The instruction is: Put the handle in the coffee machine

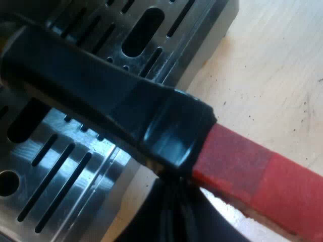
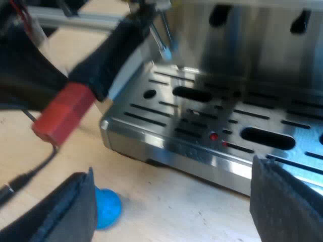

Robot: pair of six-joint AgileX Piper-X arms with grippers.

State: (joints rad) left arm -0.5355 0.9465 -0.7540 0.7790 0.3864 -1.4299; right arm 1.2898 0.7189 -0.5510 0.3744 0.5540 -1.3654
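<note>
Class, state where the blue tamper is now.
In the right wrist view, the blue tamper lies on the table beside one finger of the right gripper, near the drip tray corner of the espresso machine.

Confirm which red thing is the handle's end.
The big red block ending the dark handle, clear of the slotted tray; the other is a small dot on that tray.

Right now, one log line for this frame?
holder handle: over drip tray of espresso machine, red end past tray edge | right tool: open, facing tray front | blue tamper: on table by right tool
</note>
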